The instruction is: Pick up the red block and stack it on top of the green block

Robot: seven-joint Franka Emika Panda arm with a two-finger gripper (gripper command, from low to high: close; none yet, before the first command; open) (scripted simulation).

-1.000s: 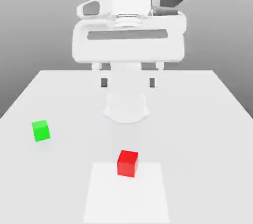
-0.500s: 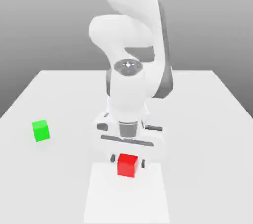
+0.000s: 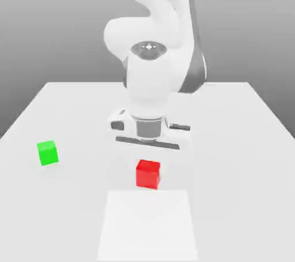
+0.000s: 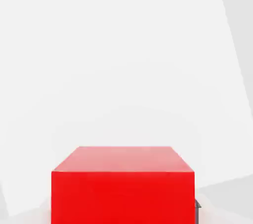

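The red block (image 3: 148, 174) is a small plain cube with smooth, flat faces, sitting directly under my end effector (image 3: 148, 169), close against its underside. In the hand view it looms large and square-on, and a dark finger pad (image 4: 197, 210) peeks out at one lower corner, tight against the block's side. I read the end effector as clamped on the red block, gripping two opposite side faces. In the exterior view the block's underside sits above the pale square patch (image 3: 148, 225) on the surface (image 3: 242, 139), and I judge it is lifted clear, though I cannot be certain. I would expect the block to be light and rigid, with no give under pressure. Its smooth faces could be a little slippery, so a centred hold on parallel sides, at about mid-height, seems the safest grip. A hold set off to one corner could let it twist. The green block (image 3: 48, 153), the same size and just as plain, rests on the surface well apart from the end effector, off toward the exterior view's left. The white arm (image 3: 154, 53) rises behind the end effector. Stacking will call for squaring the red block over the green block's flat top.
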